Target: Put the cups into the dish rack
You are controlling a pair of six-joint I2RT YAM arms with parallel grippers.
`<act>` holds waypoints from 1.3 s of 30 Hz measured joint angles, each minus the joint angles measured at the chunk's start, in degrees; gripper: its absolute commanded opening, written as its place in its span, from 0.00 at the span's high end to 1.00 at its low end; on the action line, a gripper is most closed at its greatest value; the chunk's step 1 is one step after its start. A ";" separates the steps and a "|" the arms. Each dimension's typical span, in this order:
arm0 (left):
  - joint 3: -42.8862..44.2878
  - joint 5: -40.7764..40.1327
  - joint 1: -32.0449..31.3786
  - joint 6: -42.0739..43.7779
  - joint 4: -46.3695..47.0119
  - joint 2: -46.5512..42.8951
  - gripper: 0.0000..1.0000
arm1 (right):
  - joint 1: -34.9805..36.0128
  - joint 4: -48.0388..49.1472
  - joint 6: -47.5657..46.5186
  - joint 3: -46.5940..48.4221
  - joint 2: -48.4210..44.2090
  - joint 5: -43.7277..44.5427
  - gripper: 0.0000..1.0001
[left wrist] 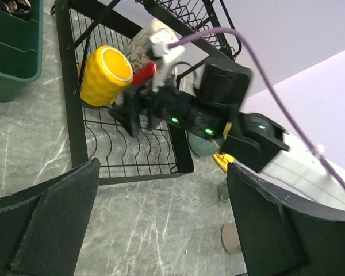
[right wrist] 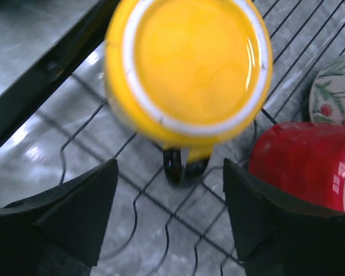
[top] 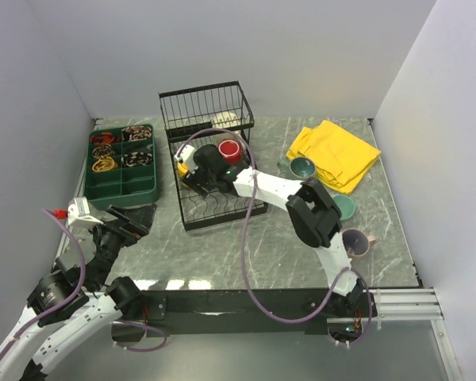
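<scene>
Yellow and glossy, one mug point(right wrist: 187, 66) lies tipped over on the wires of the black dish rack point(top: 222, 216), at the left side of its flat slotted part, with one round end turned toward the right wrist camera (slightly blurred there). The right gripper point(right wrist: 169, 172) is just beside it with its jaws spread apart; neither finger touches the mug and nothing is held. A red mug point(right wrist: 305, 161) sits in the rack close to the right of the yellow one. The left gripper point(left wrist: 164, 167) hangs over the marbled table point(top: 222, 254) near the rack's near left corner, jaws wide and empty. On the table to the right, well apart from the rack, are a small teal mug point(top: 303, 167) touching a yellow cloth point(top: 333, 155), a larger teal mug point(top: 345, 208) partly hidden by the right arm, and a pinkish mug point(top: 357, 242).
</scene>
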 measured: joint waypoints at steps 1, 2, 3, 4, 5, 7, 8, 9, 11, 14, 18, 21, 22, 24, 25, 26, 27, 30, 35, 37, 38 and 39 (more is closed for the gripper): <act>0.00 0.00 0.00 -0.02 0.00 -0.02 0.04 | 0.00 -0.48 -0.42 -1.14 -1.57 -0.92 0.17; 0.00 0.00 0.00 -0.02 0.00 -0.02 0.04 | 0.00 -0.90 -0.98 -2.40 -3.39 -1.90 0.16; 0.00 0.00 0.00 -0.02 0.00 -0.02 0.04 | 0.00 -1.25 -1.62 -3.58 -5.22 -2.82 0.15; 0.00 0.00 0.00 0.00 0.00 -0.04 0.04 | 0.00 -1.36 -2.27 -4.63 -6.86 -3.41 0.14; 0.00 0.00 0.00 0.00 0.00 -0.09 0.04 | 0.00 -1.33 -3.21 -6.34 -9.31 -4.00 0.14; 0.00 0.02 0.00 -0.02 0.00 -0.20 0.04 | 0.00 -1.70 -5.22 -8.11 -12.72 -4.83 0.14; 0.00 0.04 0.00 -0.02 0.02 -0.28 0.04 | 0.00 -1.95 -6.49 -8.37 -13.99 -5.75 0.14; 0.00 0.13 0.00 -0.02 0.00 -0.44 0.04 | 0.00 -2.19 -8.61 -8.37 -14.84 -7.15 0.16; 0.00 0.22 0.00 -0.11 0.02 -0.70 0.04 | 0.00 -3.50 -14.14 -8.35 -15.65 -11.26 0.29; 0.00 0.26 0.00 -0.31 0.02 -0.87 0.04 | -0.09 -8.02 -24.68 -8.31 -15.32 -18.18 0.55; 0.00 0.44 0.00 -0.46 -0.09 -1.22 0.04 | -0.02 -17.38 -33.83 -2.49 -10.12 -23.69 0.80; 0.00 0.44 0.00 -0.83 -0.44 -2.08 0.04 | 0.00 -19.69 -35.39 6.01 -3.06 -23.76 0.81; -0.04 0.44 0.00 -0.90 -0.55 -2.49 0.04 | 0.00 -19.63 -35.45 7.10 -1.88 -23.41 0.81; -0.09 0.42 0.00 -1.09 -0.96 -3.13 0.04 | 0.00 -19.63 -35.41 8.44 0.04 -22.32 0.82; -0.17 0.42 0.00 -1.22 -1.11 -3.26 0.04 | 0.00 -19.89 -35.23 9.20 0.98 -21.62 0.82; -0.26 0.42 0.00 -1.27 -1.31 -3.45 0.04 | 0.00 -19.96 -35.08 10.25 1.97 -20.65 0.82; -0.37 0.42 0.00 -1.27 -1.46 -3.54 0.04 | 0.00 -19.67 -34.69 11.23 2.91 -19.58 0.82; -0.42 0.39 0.00 -1.27 -1.70 -3.58 0.04 | -0.02 -18.23 -33.40 12.26 4.55 -16.24 0.80; -0.61 0.35 0.00 -1.22 -1.75 -3.58 0.04 | 0.00 -14.36 -30.58 12.28 5.73 -11.50 0.79; -0.61 0.20 0.00 -1.22 -1.75 -3.58 0.04 | 0.00 -12.35 -29.24 12.37 6.34 -9.46 0.78; -0.61 0.15 0.00 -1.22 -1.75 -3.58 0.04 | 0.00 -11.43 -28.85 12.37 6.54 -8.66 0.78; -0.61 0.13 0.00 -1.22 -1.77 -3.56 0.04 | 0.00 -10.45 -28.39 12.37 6.73 -7.65 0.78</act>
